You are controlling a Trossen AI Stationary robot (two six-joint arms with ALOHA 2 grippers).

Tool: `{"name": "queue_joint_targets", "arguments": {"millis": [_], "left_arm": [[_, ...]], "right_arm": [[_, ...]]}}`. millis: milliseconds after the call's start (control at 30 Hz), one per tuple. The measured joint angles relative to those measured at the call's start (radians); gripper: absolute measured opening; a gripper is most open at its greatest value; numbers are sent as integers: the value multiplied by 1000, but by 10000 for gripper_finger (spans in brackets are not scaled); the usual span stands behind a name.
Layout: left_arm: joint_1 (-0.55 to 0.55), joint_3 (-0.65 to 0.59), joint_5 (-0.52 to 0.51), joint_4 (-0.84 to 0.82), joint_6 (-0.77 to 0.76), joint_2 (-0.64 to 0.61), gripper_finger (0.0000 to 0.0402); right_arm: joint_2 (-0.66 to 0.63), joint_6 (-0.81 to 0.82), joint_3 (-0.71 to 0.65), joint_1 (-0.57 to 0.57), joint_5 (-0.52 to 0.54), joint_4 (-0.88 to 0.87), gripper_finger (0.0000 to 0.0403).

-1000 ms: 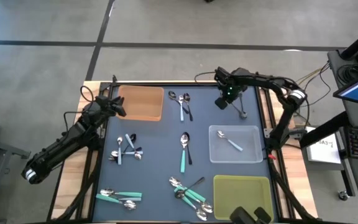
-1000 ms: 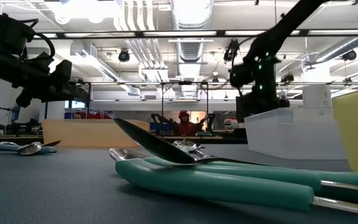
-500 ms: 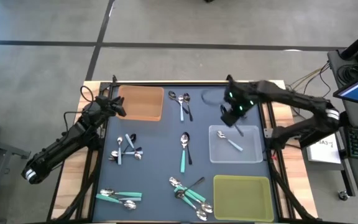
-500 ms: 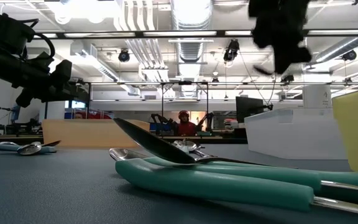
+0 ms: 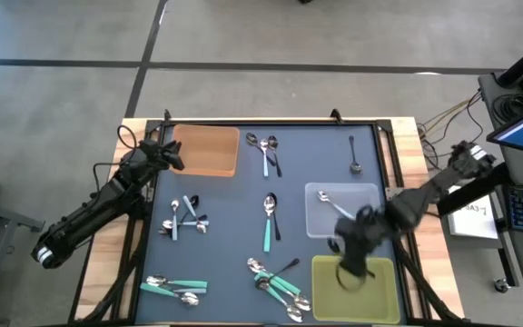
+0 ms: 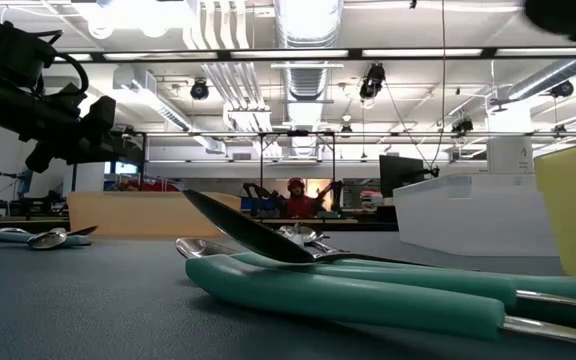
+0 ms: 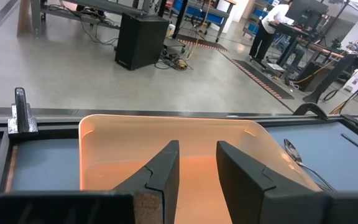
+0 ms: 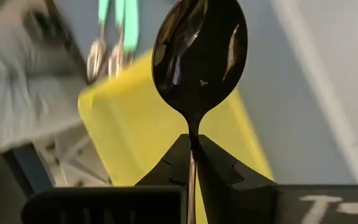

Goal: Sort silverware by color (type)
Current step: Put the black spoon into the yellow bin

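A dark spoon (image 8: 199, 56), light, stiff and slippery, is pinched at its thin neck by the right gripper (image 8: 194, 163), apparently over the yellow bin (image 5: 384, 295) at five o'clock.

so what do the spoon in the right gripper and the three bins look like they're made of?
Dark spoon: looks like polished dark metal, with mirror-like reflections on the bowl; it is clamped in the right gripper.
Yellow bin: apparently translucent plastic, glossy.
Clear bin: see-through plastic, probably; a spoon inside shows through it.
Orange bin: translucent plastic by the look, glowing under light.
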Motion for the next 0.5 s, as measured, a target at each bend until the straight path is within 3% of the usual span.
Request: {"name": "queue_joint_targets", "arguments": {"millis": [200, 500], "left_arm": [[0, 0, 0, 0, 0, 0, 89], [0, 0, 0, 0, 0, 0, 89]], "right_arm": [[100, 22, 0, 131, -7, 94, 9], [188, 85, 0, 131, -52, 105, 21]]}}
